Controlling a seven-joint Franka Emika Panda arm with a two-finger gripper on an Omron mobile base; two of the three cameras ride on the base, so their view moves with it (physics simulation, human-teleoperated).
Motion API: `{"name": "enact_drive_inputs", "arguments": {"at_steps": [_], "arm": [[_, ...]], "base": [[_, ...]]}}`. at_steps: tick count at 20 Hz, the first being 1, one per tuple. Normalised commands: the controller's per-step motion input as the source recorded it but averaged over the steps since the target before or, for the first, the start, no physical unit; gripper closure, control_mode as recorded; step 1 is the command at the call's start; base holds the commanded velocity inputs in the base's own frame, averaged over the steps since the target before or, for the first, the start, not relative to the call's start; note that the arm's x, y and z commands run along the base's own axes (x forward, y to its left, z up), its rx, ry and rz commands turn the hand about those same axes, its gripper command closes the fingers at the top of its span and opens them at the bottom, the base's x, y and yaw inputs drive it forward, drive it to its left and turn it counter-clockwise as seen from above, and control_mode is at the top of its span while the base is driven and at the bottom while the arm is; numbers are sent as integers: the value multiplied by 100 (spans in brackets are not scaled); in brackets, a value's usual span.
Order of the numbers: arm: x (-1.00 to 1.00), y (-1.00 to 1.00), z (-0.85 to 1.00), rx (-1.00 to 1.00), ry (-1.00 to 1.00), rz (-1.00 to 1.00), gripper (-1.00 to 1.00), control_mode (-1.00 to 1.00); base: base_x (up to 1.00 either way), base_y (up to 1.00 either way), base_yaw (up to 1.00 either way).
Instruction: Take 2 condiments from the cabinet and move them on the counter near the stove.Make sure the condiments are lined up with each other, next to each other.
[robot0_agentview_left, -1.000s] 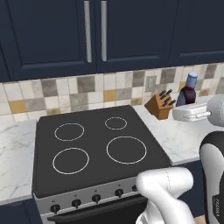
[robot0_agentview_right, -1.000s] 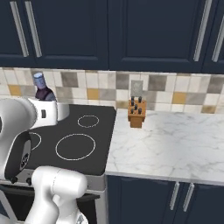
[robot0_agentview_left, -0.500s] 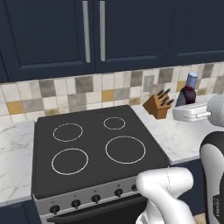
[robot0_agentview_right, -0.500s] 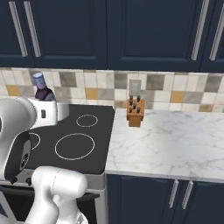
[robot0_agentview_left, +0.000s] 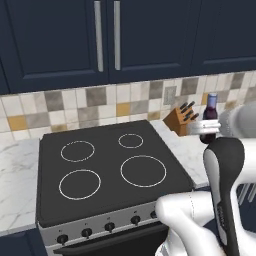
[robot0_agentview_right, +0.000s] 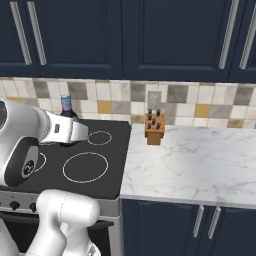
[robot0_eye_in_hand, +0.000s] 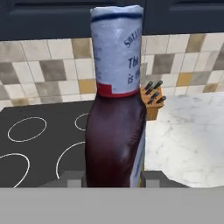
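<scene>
Two small dark fingertips (robot0_eye_in_hand: 75, 180) pinch the body of a dark maroon condiment bottle (robot0_eye_in_hand: 116, 109), one on each side, as the two-finger gripper (robot0_eye_in_hand: 114, 179) of the white arm carries it upright in the air. The single bottle has a glossy maroon body, a red band at the neck, a tall blue-grey cap wrapped in a pale sleeve with blue lettering, and a pale label down one side. In the left base view the dark maroon condiment bottle (robot0_agentview_left: 210, 119) hangs over the white marble counter with grey veins (robot0_agentview_left: 192, 156), just right of the black glass cooktop (robot0_agentview_left: 107, 167) and near the wooden knife block (robot0_agentview_left: 179, 120). In the right base view the bottle (robot0_agentview_right: 68, 114) shows behind the white wrist, with the cooktop (robot0_agentview_right: 85, 155) below it in the picture, so the two views do not settle which surface lies under it. The stove carries four white ring burners, and black knobs (robot0_agentview_left: 110, 227) sit along its steel front panel. One knife block (robot0_agentview_right: 154, 129) stands on the marble counter (robot0_agentview_right: 200, 167) against the tiled backsplash (robot0_agentview_right: 120, 102) of beige, grey and ochre squares. Navy door cabinets with silver bar handles (robot0_agentview_left: 106, 36) run above.
</scene>
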Motion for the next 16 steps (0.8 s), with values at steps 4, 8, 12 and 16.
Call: {"name": "enact_drive_inputs", "arguments": {"at_steps": [4,8,12,16], "arm": [[23,-18,-49,-4,6,-15,100,-100],[25,-52,-48,-6,4,0,100,-100],[29,-60,-47,-4,1,0,100,-100],[41,-39,-75,-10,0,4,100,-100]], "base": [[0,0,0],[0,0,0],[0,0,0],[0,0,0]]}}
